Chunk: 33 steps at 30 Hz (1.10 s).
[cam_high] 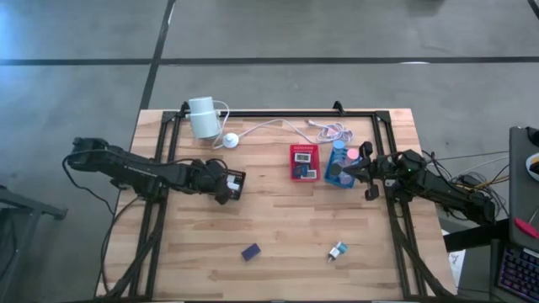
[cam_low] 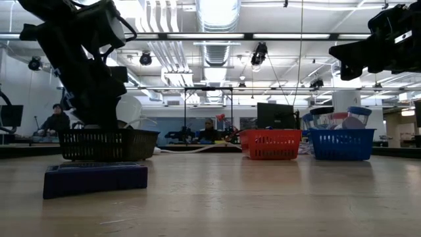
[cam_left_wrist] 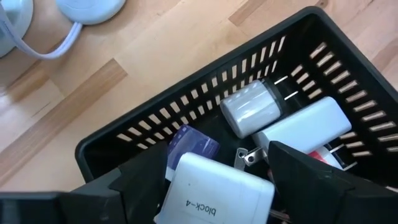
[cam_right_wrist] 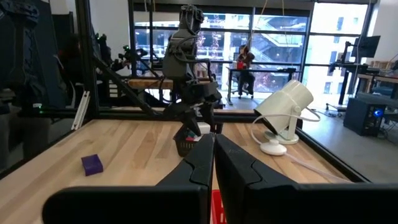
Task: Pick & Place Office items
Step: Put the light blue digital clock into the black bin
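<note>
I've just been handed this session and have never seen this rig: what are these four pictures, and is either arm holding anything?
Two dark robot arms work at a wooden table. One picture looks straight down, one looks level across the tabletop, and one sits on each wrist. The left gripper is over the black basket, its jaws apart around a white block above other white pieces there. The right gripper is shut and empty, high above the blue basket. A red basket, a white cylinder with its cable, a purple piece and a small teal piece also lie on the table.
</note>
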{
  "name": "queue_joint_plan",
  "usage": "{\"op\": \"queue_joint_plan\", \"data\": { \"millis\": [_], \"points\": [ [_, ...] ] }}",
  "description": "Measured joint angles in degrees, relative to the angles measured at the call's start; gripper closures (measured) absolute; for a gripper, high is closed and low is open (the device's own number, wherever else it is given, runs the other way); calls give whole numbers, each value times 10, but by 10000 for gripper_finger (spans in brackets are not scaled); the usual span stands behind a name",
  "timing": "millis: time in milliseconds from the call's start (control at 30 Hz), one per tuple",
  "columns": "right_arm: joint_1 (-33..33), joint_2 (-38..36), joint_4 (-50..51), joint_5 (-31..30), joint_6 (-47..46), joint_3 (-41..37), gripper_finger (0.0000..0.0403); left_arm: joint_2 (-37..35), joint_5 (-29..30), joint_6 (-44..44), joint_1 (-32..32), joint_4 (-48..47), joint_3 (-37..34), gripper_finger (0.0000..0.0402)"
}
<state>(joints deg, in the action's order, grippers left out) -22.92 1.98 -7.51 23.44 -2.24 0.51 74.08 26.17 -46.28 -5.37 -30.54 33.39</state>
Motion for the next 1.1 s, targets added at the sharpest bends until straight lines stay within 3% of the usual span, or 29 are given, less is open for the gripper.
{"op": "queue_joint_plan", "data": {
  "millis": [500,733,1100],
  "points": [
    [0,0,0,0,-1,0,392,0,35,31,-2,9,1,117],
    [0,0,0,0,-1,0,392,0,22,47,-4,8,13,117],
    [0,0,0,1,-2,0,392,-1,17,43,-4,-88,68,117]
  ]
}}
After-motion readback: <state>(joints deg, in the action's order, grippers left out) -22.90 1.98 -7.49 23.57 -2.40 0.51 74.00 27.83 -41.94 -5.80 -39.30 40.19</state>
